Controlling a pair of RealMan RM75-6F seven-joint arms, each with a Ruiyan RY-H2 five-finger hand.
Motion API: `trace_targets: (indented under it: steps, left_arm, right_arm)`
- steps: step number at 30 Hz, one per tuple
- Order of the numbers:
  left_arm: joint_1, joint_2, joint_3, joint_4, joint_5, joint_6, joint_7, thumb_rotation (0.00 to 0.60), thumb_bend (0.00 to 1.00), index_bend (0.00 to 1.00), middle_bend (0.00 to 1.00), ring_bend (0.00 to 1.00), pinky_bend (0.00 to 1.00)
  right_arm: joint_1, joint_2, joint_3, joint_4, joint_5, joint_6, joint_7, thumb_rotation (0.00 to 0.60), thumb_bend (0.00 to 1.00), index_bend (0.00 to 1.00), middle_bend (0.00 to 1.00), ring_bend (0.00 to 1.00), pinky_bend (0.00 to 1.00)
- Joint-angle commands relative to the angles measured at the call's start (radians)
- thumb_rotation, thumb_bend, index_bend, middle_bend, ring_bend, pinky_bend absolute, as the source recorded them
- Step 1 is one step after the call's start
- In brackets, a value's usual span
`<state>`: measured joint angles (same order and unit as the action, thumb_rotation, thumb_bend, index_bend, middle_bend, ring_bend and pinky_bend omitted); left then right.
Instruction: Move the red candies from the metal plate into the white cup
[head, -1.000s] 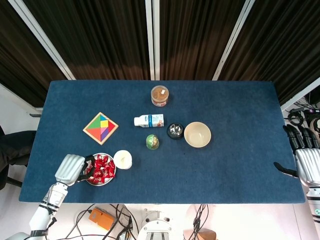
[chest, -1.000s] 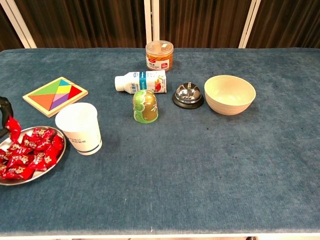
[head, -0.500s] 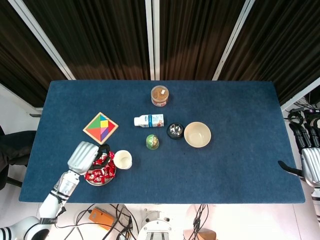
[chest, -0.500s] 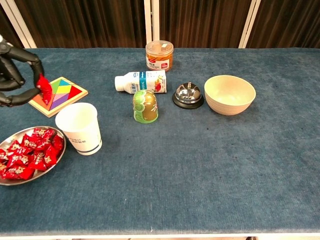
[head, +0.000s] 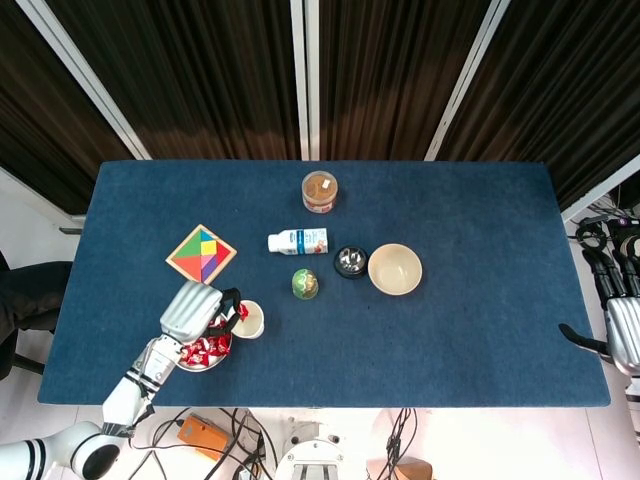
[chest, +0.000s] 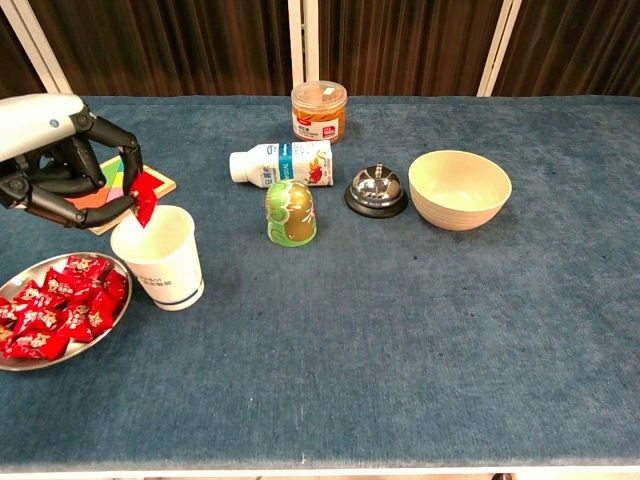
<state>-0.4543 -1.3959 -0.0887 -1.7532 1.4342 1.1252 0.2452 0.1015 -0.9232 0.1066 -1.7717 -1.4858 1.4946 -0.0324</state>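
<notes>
— Where is the left hand (chest: 60, 160) sitting?
— Over the white paper cup (chest: 158, 257), pinching one red candy (chest: 145, 205) just above its rim.
— And the others?
— Lying heaped in the metal plate (chest: 100, 320), just beside the cup. The right hand (head: 618, 300) is hanging past the table (chest: 400, 330) edge — fingers apart, grasping nothing.
</notes>
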Motion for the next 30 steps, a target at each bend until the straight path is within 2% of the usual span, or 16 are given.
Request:
trace_targets:
  steps: [1,7,18,24,30]
  left_arm:
    - [0.005,0.004,0.009,-0.009,-0.005,0.008,0.012,0.600,0.28,0.44,1.00,0.97,0.90]
    - [0.032,0.028,0.031,-0.031,0.021,0.061,0.010,0.600,0.24,0.30,1.00,0.97,0.90]
    - [0.189,0.135,0.117,-0.016,0.084,0.262,-0.089,0.600,0.23,0.29,1.00,0.97,0.90]
    - [0.205,0.107,0.172,0.036,0.097,0.208,-0.134,0.600,0.23,0.35,1.00,0.97,0.90]
    - [0.170,0.019,0.167,0.087,0.110,0.133,-0.128,0.600,0.23,0.35,1.00,0.97,0.90]
  right_arm:
    - [0.002,-0.001,0.000,0.001,-0.001,-0.002,0.001,0.600,0.22,0.00,0.14,0.00,0.11]
    - [0.005,-0.001,0.002,0.000,-0.008,-0.003,0.004,0.600,0.22,0.00,0.14,0.00,0.11]
    - [0.000,0.016,0.005,-0.008,-0.029,0.019,0.016,0.600,0.22,0.00,0.14,0.00,0.11]
    - [0.003,0.013,0.000,-0.013,-0.045,0.016,0.014,0.600,0.22,0.00,0.14,0.00,0.11]
    - [-0.002,0.017,-0.004,-0.023,-0.053,0.025,0.008,0.600,0.22,0.00,0.14,0.00,0.11]
